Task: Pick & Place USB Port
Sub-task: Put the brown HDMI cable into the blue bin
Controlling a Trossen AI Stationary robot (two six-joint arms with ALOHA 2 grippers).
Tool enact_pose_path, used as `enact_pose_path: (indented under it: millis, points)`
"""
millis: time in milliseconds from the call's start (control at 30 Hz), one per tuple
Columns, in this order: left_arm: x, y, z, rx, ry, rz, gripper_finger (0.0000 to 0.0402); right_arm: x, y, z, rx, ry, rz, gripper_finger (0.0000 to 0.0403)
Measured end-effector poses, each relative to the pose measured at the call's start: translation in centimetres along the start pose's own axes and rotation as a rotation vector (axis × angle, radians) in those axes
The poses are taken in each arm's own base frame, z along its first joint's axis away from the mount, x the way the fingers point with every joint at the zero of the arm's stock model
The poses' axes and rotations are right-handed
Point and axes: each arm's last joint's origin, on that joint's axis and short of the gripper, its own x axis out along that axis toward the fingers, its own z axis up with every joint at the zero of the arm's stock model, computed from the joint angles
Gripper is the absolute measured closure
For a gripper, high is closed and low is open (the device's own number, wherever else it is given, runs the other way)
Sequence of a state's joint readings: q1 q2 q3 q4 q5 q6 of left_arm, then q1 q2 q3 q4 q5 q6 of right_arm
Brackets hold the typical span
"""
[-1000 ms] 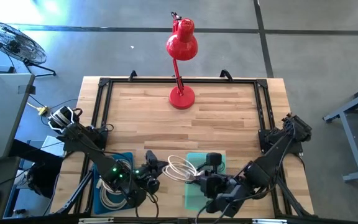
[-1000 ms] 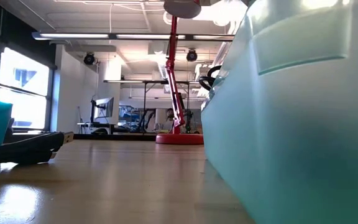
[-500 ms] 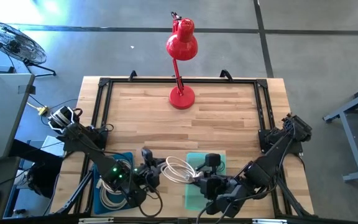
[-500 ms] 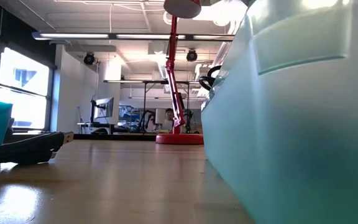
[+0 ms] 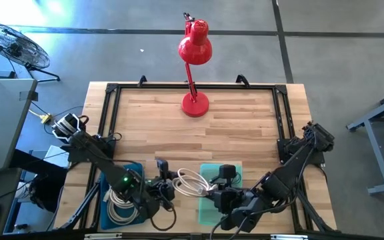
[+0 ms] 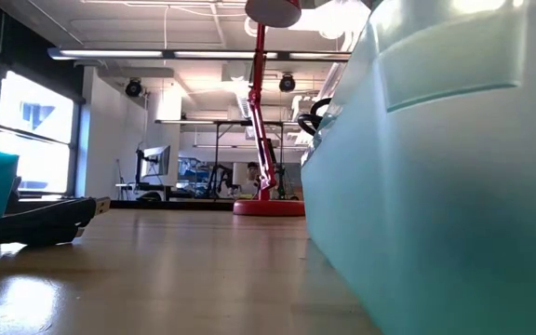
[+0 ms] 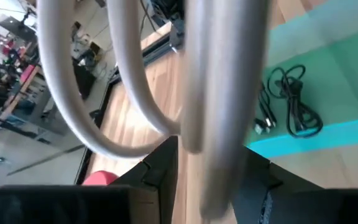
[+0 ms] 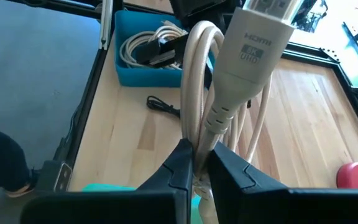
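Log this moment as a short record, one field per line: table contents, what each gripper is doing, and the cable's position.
cable: white coiled cable, held up between the two bins, with a plug marked 8K UHD
left gripper: part open at the white coiled cable, beside the blue bin
right gripper: shut on the white coiled cable, over the green bin
blue bin contents: more white cable
green bin contents: thin black cable
elsewhere: red desk lamp at the table's far edge

Lamp [image 5: 194, 60] at table [image 5: 245, 127] far edge; two bins near edge, cable coil [image 5: 191, 181] between them.
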State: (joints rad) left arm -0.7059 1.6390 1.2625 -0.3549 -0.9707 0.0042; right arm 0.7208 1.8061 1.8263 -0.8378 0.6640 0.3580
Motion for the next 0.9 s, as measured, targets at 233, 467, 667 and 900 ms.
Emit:
enact_pose_path:
  millis: [233,467,667,900]
  points:
    - [0.2,0.3,1.1,0.029,-0.068,0.029,0.0289,-0.1,0.1,0.0,0.001,0.001,0.019,0.0379]
    - [1.7,1.3,1.5,0.042,-0.091,-0.037,0.0301,0.0,0.2,0.1,0.007,0.001,0.032,0.0382]
    - [2.6,0.8,1.2,0.087,-0.074,-0.03,0.0385,0.0,0.2,0.0,0.006,0.016,0.068,0.0378]
    - [2.8,0.7,1.0,0.106,-0.058,-0.009,0.039,0.1,0.5,-0.1,0.012,0.046,0.163,0.03]
